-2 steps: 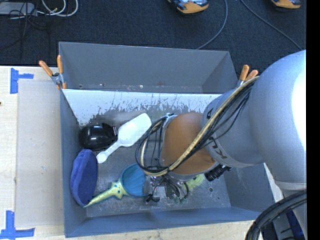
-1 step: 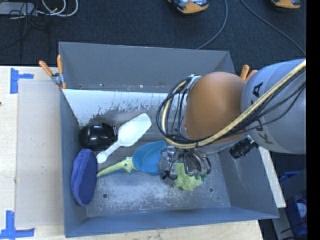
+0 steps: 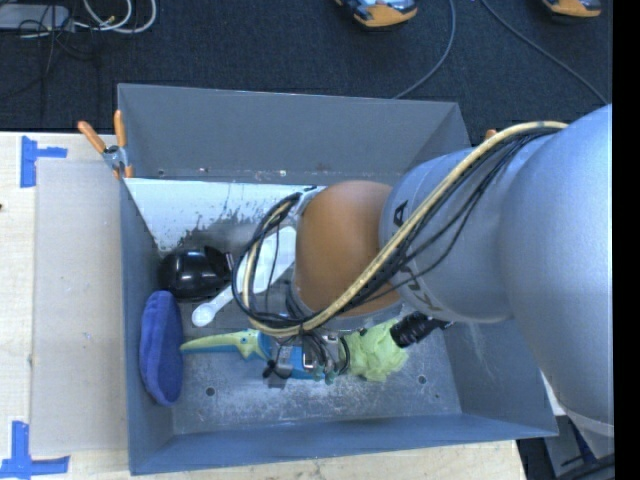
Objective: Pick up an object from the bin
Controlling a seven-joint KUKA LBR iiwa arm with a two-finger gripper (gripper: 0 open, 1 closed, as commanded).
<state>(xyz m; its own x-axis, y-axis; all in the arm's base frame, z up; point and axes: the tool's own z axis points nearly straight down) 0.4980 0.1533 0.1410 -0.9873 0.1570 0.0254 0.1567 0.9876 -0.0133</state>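
Presently, claw (image 3: 298, 366): low over the near floor of the bin (image 3: 290, 128); apart or together, cannot tell.
Nearest things: one yellow toy with a blue end (image 3: 222, 343), its blue end touching the claw's left side; one pale green lump (image 3: 378, 353) just right of it.
Other things, left side: one black rounded object (image 3: 195, 270), one blue oblong pad (image 3: 160, 348), one white spoon-like piece (image 3: 206, 314).
Count: five loose things.
Hidden: orange wrist cover (image 3: 340, 243) and cables mask the bin's middle; the toy's blue end is hard to make out.
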